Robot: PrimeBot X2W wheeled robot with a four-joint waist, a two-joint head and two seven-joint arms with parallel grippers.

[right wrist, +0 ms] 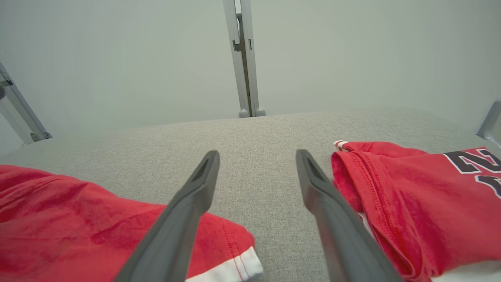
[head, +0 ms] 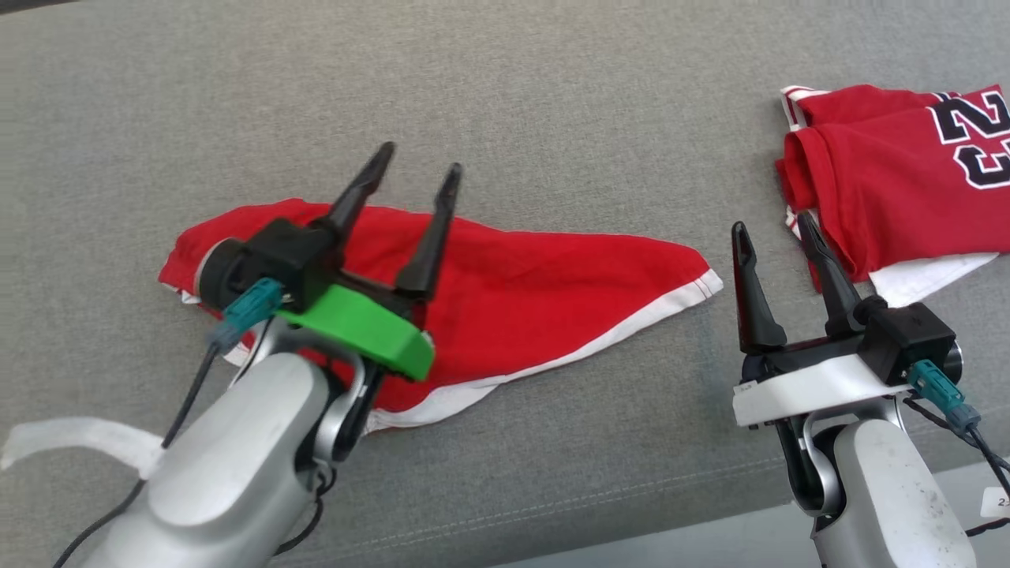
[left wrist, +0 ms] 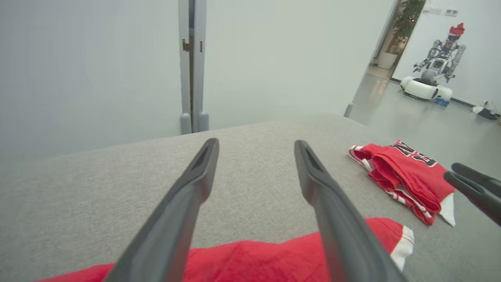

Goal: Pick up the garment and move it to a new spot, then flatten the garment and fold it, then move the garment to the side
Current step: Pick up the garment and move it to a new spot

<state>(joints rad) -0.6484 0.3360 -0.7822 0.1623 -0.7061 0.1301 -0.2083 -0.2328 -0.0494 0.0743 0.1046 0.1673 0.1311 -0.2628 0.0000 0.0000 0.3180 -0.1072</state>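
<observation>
Closest in the head view is the pale left forearm [head: 237, 465], carrying a green mount [head: 363, 327] below the left gripper [head: 420, 158]. Its two dark fingers stand spread apart with nothing between them, raised over the red garment [head: 536, 292], which lies beneath them on the grey cushion [head: 552, 95]. In the left wrist view the cloth runs under both fingers and past the right-hand one to a white-trimmed corner. I judge the fingers clear of the fabric, though the angle makes contact hard to rule out.

The garment lies as a flattish wedge, white hem along its near edge, tapering toward the right gripper [head: 772, 222], whose fingers are likewise parted and empty. The tapered corner ends just short of that gripper's left finger. Just beyond its right fingertip sits a folded red jersey [head: 876, 181] with dark numerals, apparently already set aside, so the wedge is likely the piece in hand.

The left gripper is over the middle of the wedge, and only the right is near one end. It looks smoothed but not yet folded square, so the next step probably calls for pinching the hem corners and doubling it over. Thin cloth may slip or bunch if only one layer is caught.
</observation>
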